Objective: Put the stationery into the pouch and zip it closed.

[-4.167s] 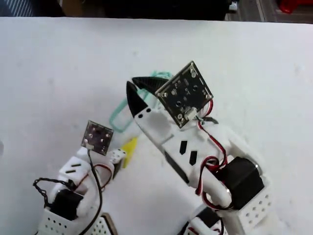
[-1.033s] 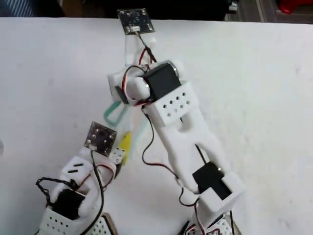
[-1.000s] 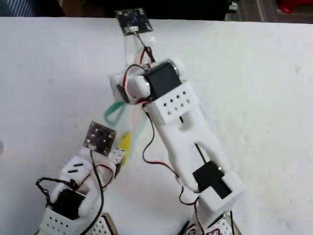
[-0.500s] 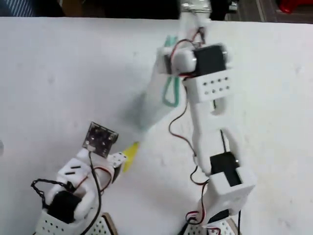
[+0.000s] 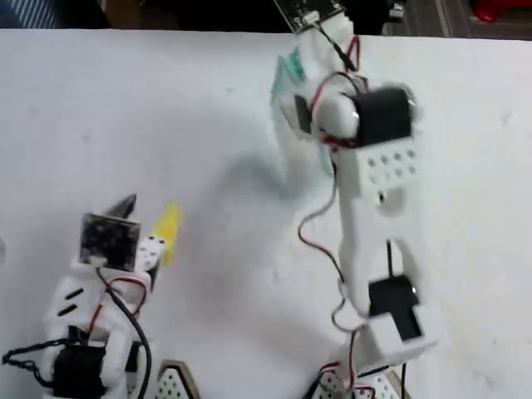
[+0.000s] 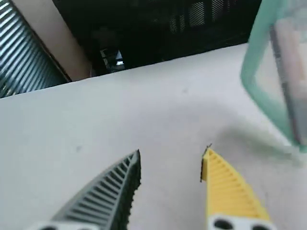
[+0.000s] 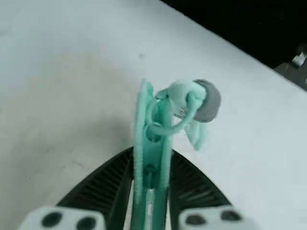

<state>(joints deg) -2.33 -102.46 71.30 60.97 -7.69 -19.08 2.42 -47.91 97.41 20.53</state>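
Mint-green translucent pouch [image 7: 151, 143] sits clamped edge-on in the right jaws, upper centre of the high view, left jaws apart and empty lower left; zipping likely needs them bracing it.

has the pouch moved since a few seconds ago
Yes. The pouch, clamped in the right gripper, has been carried from the middle of the table toward its far edge.
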